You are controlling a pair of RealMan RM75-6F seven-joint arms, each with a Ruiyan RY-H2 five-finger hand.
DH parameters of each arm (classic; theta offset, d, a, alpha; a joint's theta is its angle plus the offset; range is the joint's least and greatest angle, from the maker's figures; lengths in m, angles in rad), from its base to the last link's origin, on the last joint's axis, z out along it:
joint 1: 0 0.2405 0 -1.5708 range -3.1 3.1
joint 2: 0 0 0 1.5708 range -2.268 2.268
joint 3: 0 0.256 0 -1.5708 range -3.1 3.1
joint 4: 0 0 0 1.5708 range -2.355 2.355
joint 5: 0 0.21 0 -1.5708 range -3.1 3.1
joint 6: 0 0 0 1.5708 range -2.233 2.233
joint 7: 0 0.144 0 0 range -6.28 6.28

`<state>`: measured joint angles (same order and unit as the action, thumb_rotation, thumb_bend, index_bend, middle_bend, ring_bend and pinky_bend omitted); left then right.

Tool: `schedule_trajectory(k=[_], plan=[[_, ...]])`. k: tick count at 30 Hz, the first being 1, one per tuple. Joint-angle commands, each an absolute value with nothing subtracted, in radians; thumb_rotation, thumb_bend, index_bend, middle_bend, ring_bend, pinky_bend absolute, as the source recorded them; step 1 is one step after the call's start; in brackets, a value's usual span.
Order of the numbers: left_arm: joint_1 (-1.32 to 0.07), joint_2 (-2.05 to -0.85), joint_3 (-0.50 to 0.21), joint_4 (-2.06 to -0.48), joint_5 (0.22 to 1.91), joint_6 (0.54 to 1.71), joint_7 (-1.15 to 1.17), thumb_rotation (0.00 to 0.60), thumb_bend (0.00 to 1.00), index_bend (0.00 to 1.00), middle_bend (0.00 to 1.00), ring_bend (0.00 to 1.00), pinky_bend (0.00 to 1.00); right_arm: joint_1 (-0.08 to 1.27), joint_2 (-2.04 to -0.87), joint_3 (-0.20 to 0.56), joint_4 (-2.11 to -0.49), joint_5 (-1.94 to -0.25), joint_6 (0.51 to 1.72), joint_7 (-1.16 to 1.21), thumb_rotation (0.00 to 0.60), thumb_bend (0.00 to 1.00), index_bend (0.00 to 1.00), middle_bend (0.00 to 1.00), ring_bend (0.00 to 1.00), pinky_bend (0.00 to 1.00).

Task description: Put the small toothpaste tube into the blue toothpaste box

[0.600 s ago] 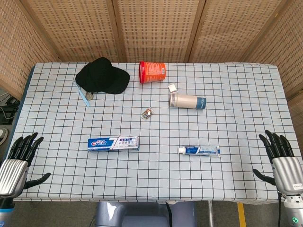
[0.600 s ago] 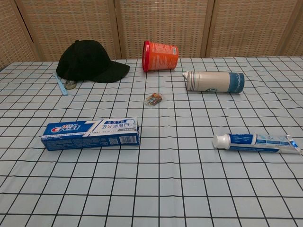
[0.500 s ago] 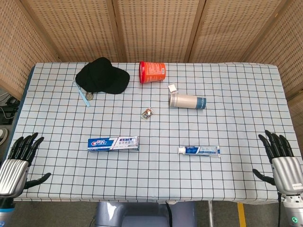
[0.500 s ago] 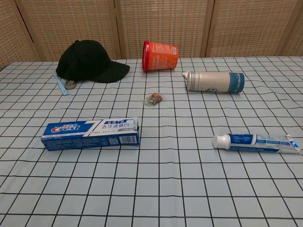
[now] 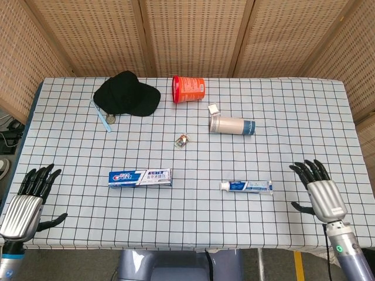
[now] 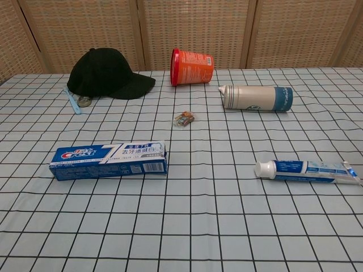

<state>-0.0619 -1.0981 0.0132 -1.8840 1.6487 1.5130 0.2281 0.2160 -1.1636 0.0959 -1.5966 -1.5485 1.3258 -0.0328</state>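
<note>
Now, on the checked cloth of the desk point(image 5: 293, 117), one blue toothpaste box point(image 5: 140, 177) lies flat on its long side toward the front left, its flaps looking closed in the chest view, so nothing of its inside can be seen. One small toothpaste tube point(image 5: 246, 187) lies out on the cloth well to the right of the box, white cap pointing toward it, clear of everything around it. At the back, one orange tub point(image 5: 188, 89) lies tipped on its side; whether anything is in it cannot be told. One cylindrical bottle point(image 5: 232, 125) with a blue end also lies on its side, right of centre, with one small white piece point(image 5: 213, 108) just behind its pale end. The left hand point(image 5: 26, 200) hovers at the front left corner, fingers spread and apart, gripping nothing. The right hand point(image 5: 319, 190) sits over the front right of the desk, fingers likewise fanned out and loose, holding nothing, near the crimped tail of the tube but apart from it. Neither hand appears in the chest view. Rounding out the count: one black cap point(image 5: 126, 94) at the back left, one thin blue stick point(image 5: 101, 116) beside its crown with a small round item at its end, and one small wrapped sweet-like object point(image 5: 183, 140) near the middle.
</note>
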Motion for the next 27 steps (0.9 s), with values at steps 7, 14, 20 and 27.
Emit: schedule_trajectory(k=[7,14,20,27], plan=[[-0.074,-1.107,-0.001,-1.880,1.605,1.489,0.240,0.600,0.00,0.00,0.00,0.00,0.00,0.362,-1.364,0.152,-1.478,-1.347,1.106,-0.242,0.600,0.09,0.42,0.44,0.36,0.36],[-0.085,-1.112,-0.009,-1.876,1.574,1.466,0.247,0.600,0.00,0.00,0.00,0.00,0.00,0.390,-1.442,0.139,-1.451,-1.301,1.079,-0.313,0.600,0.13,0.44,0.46,0.38,0.38],[-0.089,-1.112,-0.010,-1.877,1.564,1.461,0.249,0.600,0.00,0.00,0.00,0.00,0.00,0.410,-1.498,0.135,-1.414,-1.282,1.069,-0.344,0.600,0.15,0.45,0.46,0.38,0.38],[-0.092,-1.113,-0.009,-1.876,1.558,1.457,0.252,0.600,0.00,0.00,0.00,0.00,0.00,0.440,-1.550,0.140,-1.360,-1.230,1.028,-0.373,0.600,0.19,0.45,0.46,0.38,0.38]])
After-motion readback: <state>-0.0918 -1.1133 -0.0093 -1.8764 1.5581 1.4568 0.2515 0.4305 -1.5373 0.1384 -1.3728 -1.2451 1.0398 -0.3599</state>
